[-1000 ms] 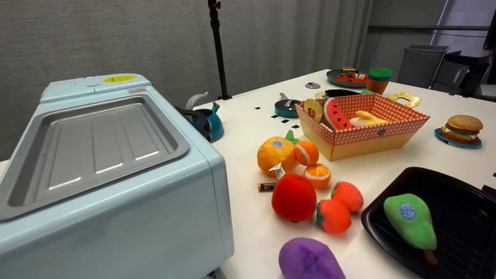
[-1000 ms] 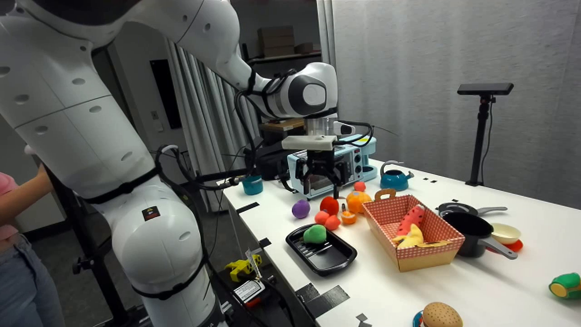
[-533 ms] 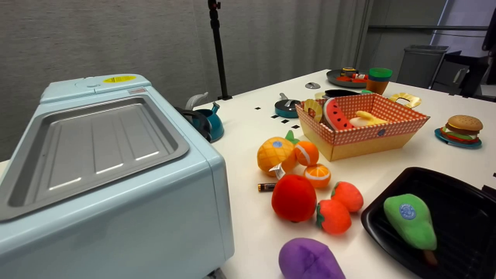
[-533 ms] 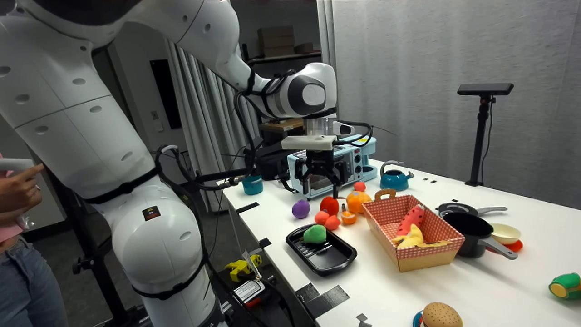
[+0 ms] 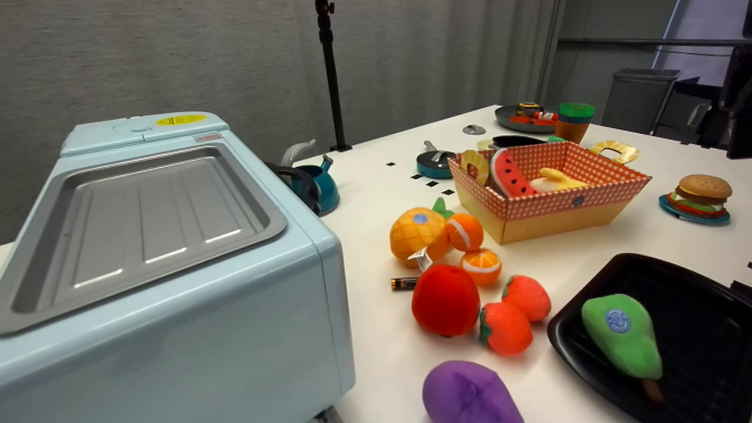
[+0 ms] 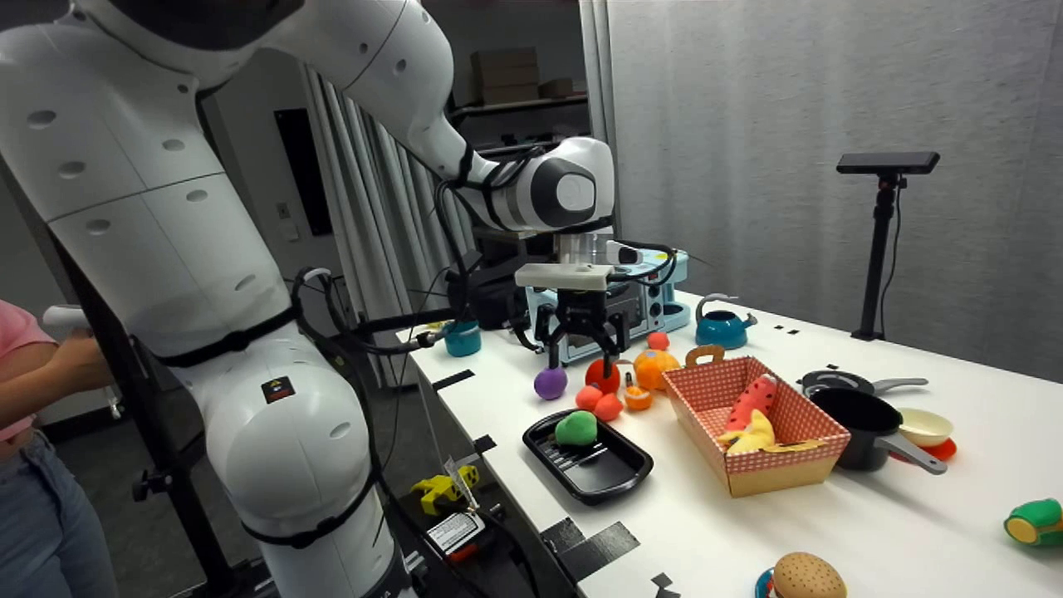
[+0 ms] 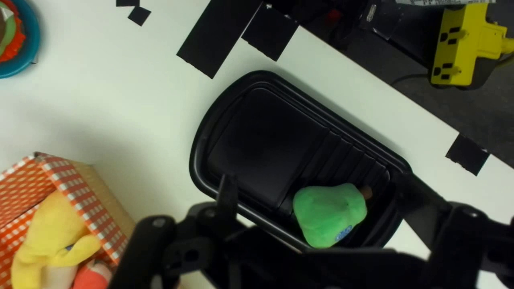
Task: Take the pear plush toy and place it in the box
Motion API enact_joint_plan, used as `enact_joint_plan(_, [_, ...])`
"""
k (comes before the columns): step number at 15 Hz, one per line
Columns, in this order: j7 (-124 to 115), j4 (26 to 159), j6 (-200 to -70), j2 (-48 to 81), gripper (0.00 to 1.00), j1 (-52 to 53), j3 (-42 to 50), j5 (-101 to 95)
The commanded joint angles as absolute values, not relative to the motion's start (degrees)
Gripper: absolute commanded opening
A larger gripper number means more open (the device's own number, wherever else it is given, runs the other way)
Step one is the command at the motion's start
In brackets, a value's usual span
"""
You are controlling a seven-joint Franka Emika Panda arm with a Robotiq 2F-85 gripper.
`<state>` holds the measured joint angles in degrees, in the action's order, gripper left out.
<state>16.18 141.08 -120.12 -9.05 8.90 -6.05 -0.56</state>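
Exterior view: the tool (image 6: 580,366) has moved lower.

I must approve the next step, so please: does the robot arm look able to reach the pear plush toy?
Probably yes: the pincer is open and, in the wrist view, nothing lies on the pear plush toy. The black tray under it has a raised rim that might hinder.

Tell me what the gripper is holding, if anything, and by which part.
Nothing is held: the gripper is open, and the pear plush toy lies in the black tray.
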Motion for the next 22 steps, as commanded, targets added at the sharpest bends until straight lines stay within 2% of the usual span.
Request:
enact_joint_plan(1, [14.92,139.09,-122.06,-4.20,1.00,10.56,-8.20,0.86])
enact_joint_plan(10, [7.88,134.85,-129.03,6.24,1.00,12.08,-12.12,5.60])
enact_joint_plan(16, [-0.32,134.84,-139.21,11.35,1.00,12.40,-11.95,2.67])
enact_joint_plan(22, [-5.32,135.84,-142.51,14.13,1.00,12.67,-10.92,-1.01])
